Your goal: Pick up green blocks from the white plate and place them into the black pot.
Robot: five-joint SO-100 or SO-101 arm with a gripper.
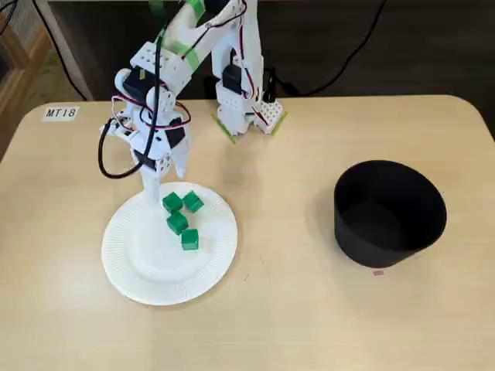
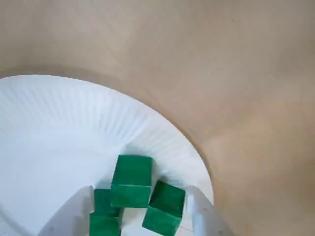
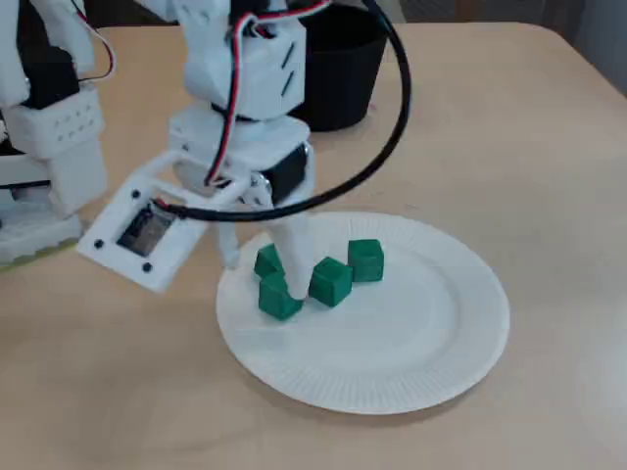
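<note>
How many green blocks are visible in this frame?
4, all on the white plate in a fixed view: upper left block, upper right block beside it, middle block below, lowest block near the plate's centre. None shows in the black pot, though its inside is dark.

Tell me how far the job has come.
Nothing looks done: no green shows in the black pot. In hand: the open hand sits low over four green blocks on the white plate, gripping none. Left: all four to carry over.

The ribbed paper plate (image 1: 124, 263) looks matt; green blocks (image 1: 189, 239) smooth, faintly glossy; black pot (image 1: 379, 247) matt; surface (image 1: 309, 309) smooth, pale wood-grain.
</note>
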